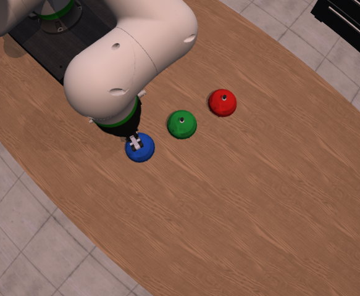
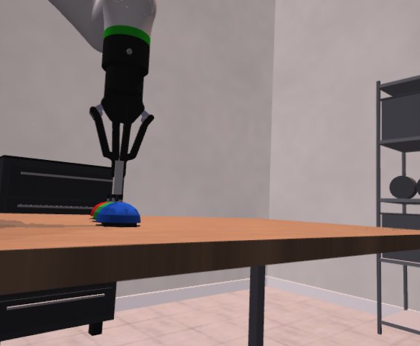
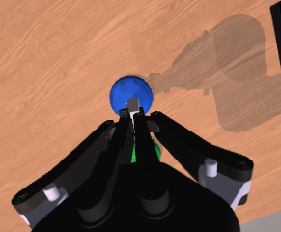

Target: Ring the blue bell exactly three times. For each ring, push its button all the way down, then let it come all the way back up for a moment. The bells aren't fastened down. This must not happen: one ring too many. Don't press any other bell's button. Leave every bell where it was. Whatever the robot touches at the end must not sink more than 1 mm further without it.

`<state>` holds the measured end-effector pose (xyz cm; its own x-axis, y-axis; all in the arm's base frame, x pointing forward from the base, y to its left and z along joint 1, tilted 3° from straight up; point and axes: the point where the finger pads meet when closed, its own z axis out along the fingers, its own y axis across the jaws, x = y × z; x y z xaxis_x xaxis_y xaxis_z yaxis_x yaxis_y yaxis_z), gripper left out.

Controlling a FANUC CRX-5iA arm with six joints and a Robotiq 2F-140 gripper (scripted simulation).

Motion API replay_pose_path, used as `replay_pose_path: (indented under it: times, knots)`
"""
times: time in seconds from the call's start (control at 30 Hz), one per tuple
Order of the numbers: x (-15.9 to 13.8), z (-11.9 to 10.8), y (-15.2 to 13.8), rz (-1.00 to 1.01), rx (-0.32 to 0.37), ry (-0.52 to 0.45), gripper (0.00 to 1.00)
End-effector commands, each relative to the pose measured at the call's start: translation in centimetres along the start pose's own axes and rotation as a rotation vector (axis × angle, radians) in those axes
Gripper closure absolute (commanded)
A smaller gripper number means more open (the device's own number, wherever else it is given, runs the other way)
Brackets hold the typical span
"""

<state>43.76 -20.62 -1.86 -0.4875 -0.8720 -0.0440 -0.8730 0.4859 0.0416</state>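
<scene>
The blue bell [image 1: 140, 149] sits on the wooden table, the left one in a row of three. My gripper [image 1: 136, 143] is shut with nothing between the fingers, and it points straight down over the bell's top. In the side view the fingertips [image 2: 115, 199] touch the top of the blue bell [image 2: 118, 215]; its button is hidden under them. In the wrist view the shut fingertips [image 3: 133, 107] cover the middle of the blue bell [image 3: 130, 95].
A green bell [image 1: 181, 124] and a red bell [image 1: 222, 102] stand to the right of the blue one, each with its button showing. The robot base plate [image 1: 55, 38] is at the table's back left. A black cabinet [image 2: 46, 186] and a grey shelf [image 2: 407, 186] stand off the table.
</scene>
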Motion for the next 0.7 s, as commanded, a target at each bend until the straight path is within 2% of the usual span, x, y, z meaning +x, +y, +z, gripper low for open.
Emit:
replay_pose_path:
  times: [0.0,0.67]
  knots:
    - [0.00,0.02,0.00,0.000,0.000,0.000,1.00]
    - [0.00,0.02,0.00,0.000,0.000,0.000,1.00]
